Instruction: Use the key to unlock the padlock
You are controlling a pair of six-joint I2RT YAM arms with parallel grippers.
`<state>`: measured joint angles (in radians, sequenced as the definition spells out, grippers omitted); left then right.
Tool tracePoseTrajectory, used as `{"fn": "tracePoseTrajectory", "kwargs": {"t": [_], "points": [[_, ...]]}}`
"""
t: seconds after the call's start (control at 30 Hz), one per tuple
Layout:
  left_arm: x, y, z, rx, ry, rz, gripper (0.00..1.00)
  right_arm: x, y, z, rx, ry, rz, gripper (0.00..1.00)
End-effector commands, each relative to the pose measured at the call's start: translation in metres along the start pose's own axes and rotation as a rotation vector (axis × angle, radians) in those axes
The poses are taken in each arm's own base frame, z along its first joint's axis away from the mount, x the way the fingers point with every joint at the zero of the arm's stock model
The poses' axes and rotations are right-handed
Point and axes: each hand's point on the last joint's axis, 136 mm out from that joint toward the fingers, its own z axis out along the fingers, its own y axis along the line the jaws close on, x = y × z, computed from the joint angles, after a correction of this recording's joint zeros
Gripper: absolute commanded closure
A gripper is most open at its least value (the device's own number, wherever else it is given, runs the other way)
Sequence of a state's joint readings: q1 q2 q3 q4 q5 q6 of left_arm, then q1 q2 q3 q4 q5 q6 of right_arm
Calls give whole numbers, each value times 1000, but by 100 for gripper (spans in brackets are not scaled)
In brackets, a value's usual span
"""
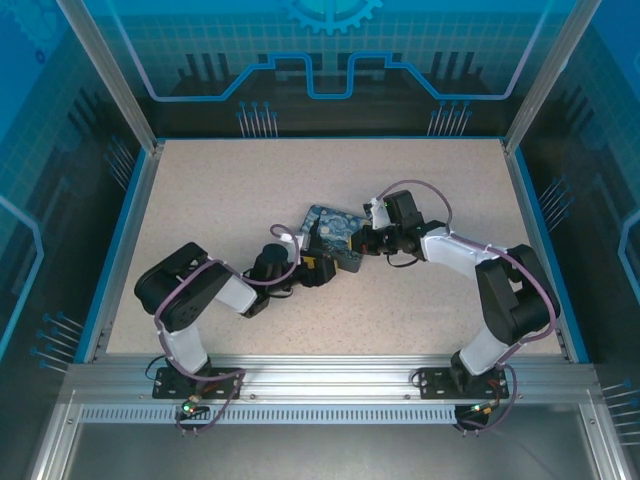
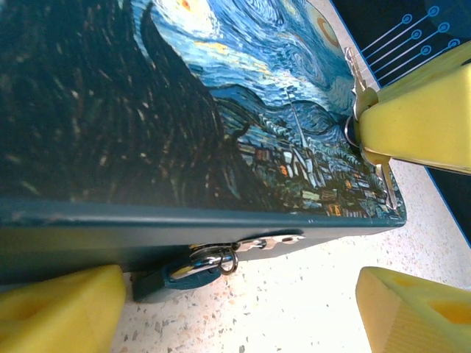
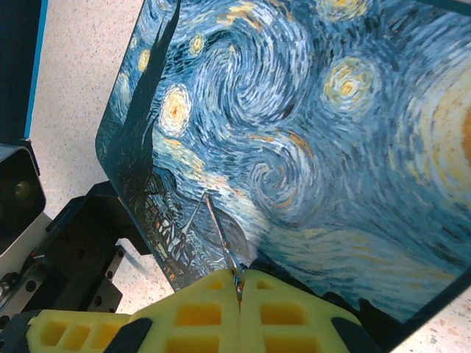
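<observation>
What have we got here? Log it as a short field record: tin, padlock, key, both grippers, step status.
tin: blue swirl-painted box, lying on the table
padlock: hangs at the tin's front latch, body low by the table
key: thin metal, sticking out of the right gripper, over the tin's lid, apart from the padlock
left gripper: open, holding nothing, padlock between its fingers
right gripper: shut on the key
step: key not yet in the padlock

Speckled beige table (image 1: 220,200), blue-edged, swirl-painted tin (image 1: 330,222) lying flat near its middle, small padlock (image 2: 158,281) resting on the surface against the tin's front wall
</observation>
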<state>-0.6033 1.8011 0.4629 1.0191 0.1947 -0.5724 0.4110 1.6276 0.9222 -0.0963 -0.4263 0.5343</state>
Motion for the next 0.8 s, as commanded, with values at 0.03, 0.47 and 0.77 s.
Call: {"fn": "tracePoseTrajectory", "kwargs": {"t": [0.03,0.47,0.77], "points": [[17,14,6,-75,45,49,21,15,-19,4,52,53,38,100],[25,10,20,-50,86,103,29,15,-18,3,51,51,38,100],[24,-3,24,9,113,78,35,16,-19,3,51,51,39,100]]}}
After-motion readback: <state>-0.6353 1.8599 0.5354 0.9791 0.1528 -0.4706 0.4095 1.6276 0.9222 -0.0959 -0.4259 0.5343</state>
